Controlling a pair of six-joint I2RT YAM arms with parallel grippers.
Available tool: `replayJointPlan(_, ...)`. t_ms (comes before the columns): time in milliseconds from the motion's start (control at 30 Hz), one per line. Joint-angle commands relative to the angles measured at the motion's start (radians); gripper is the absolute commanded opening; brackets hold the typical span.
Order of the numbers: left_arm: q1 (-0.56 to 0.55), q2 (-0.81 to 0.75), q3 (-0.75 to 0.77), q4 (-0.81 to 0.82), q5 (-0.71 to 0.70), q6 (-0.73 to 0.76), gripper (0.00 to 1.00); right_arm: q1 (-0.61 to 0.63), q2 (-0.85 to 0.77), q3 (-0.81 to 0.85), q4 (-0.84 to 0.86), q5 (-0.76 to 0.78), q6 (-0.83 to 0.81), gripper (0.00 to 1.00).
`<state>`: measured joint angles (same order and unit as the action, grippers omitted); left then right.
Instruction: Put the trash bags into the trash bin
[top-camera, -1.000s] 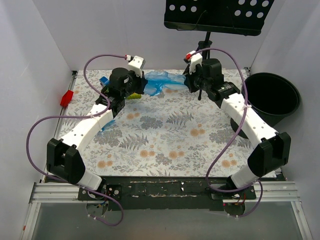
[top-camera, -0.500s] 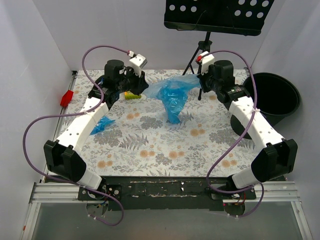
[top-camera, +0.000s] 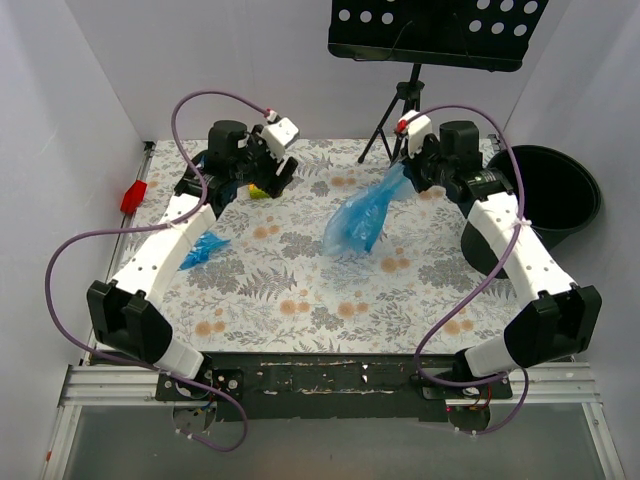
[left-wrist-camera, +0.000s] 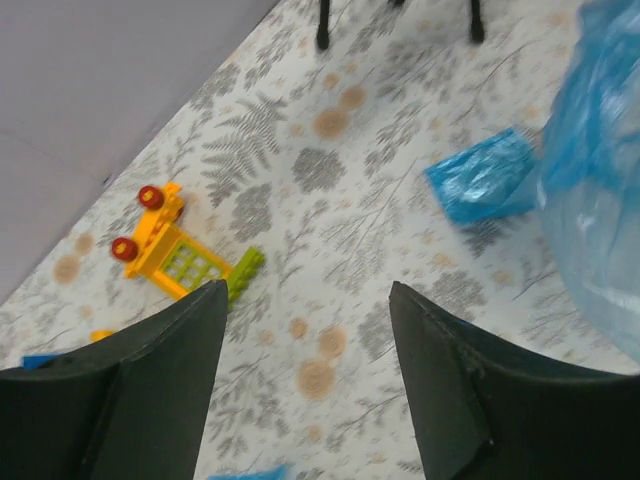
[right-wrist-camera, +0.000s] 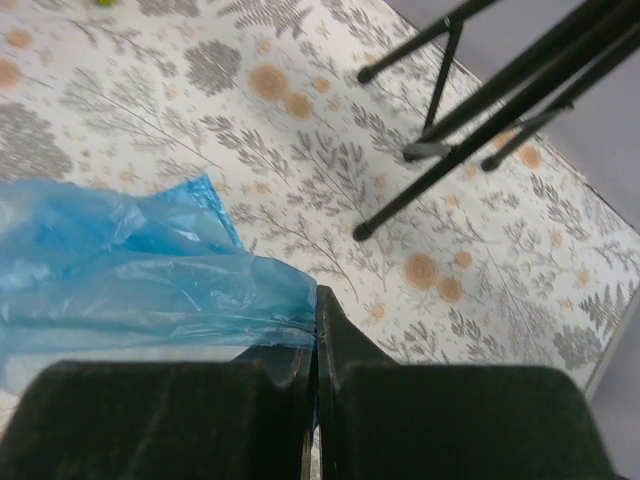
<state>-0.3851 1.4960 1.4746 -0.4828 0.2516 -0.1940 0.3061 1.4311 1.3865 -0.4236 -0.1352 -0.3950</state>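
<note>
Bin (top-camera: 556, 172) stands at the tabletop (top-camera: 300, 292) edge; right gripper (right-wrist-camera: 315, 300), jaws clamped, holds 1 blue bag (top-camera: 360, 215) outside it; left gripper (left-wrist-camera: 305, 300) jaws gape.

left claw (left-wrist-camera: 305, 310) has opened, releasing the trash bag (top-camera: 360, 215); it now hangs from right claw (right-wrist-camera: 316, 305).

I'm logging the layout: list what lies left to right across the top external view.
red object → small folded trash bag → left gripper → large hanging trash bag → trash bin
</note>
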Motion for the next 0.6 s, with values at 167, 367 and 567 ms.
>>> replayJointPlan(167,-0.158,-0.086,-0.101,0.404,0.255,-0.502,0.76,0.053,0.049,0.198,-0.049,-0.124,0.160,0.01)
replayJointPlan(367,-0.337,0.030,-0.028,0.538,-0.078,-0.576,0.81,0.145,0.071,0.246,-0.037,0.095,0.255,0.01)
replayJointPlan(567,-0.368,0.115,0.064,0.535,-0.201,-0.558,0.81,0.188,0.092,0.287,-0.030,0.129,0.291,0.01)
